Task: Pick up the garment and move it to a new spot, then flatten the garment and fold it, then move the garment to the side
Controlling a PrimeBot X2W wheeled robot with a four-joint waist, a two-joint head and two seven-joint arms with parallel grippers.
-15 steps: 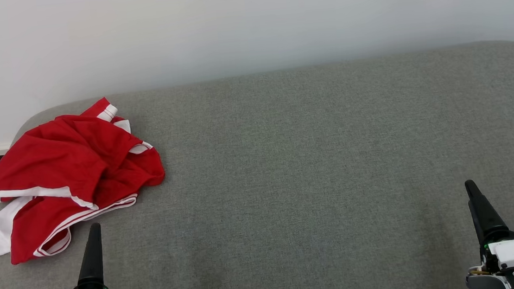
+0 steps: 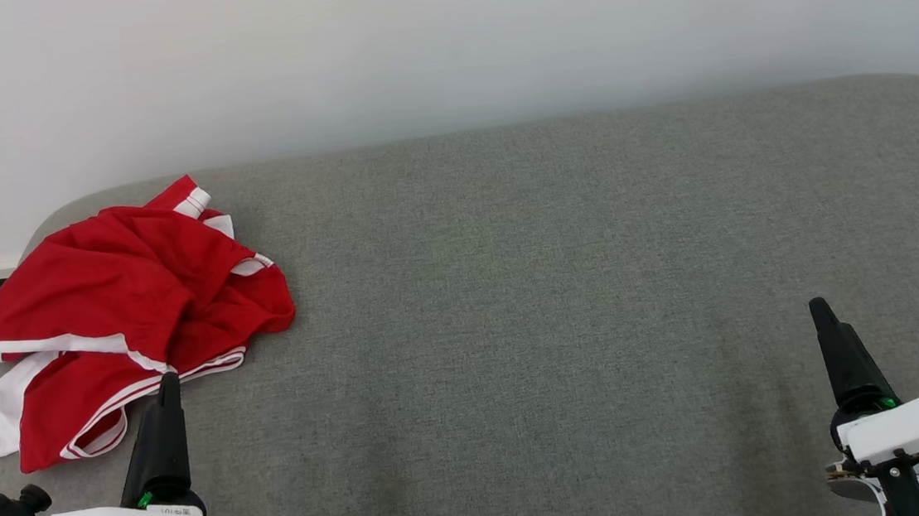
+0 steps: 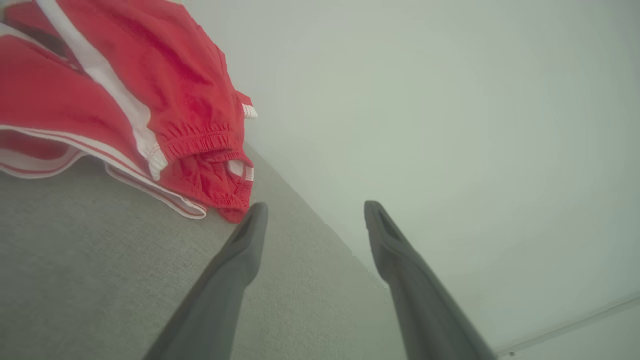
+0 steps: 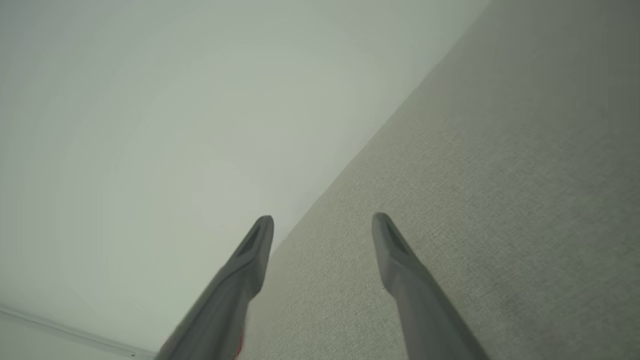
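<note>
So the garment (image 2: 123, 312) (red shorts with white trim, by the look of the elastic waistband) sits in a crumpled heap at the far-left end of the grey cushioned surface (image 2: 530, 302). It's right up by the rounded corner, with a white bit trailing toward the left edge. Bunched up like that, nothing can be flattened or folded where it lies, so the pickup is presumably the step at hand.

The left pincer (image 3: 316, 210) is spread wide with nothing between its fingers, and it's angled toward the heap. In the head view its tip lines up with the near hem of the shorts. In the left wrist view the nearest red fold sits just off the tip of one finger, up and to the side rather than between the two. Whether it's actually touching the cloth is hard to call. It probably needs to shift sideways toward the pile before closing.

The right pincer (image 4: 322, 220) is also spread and empty, over bare cushion at the opposite end, well apart from the garment. That's likely because the whole middle stretch is free as the new spot.
</note>
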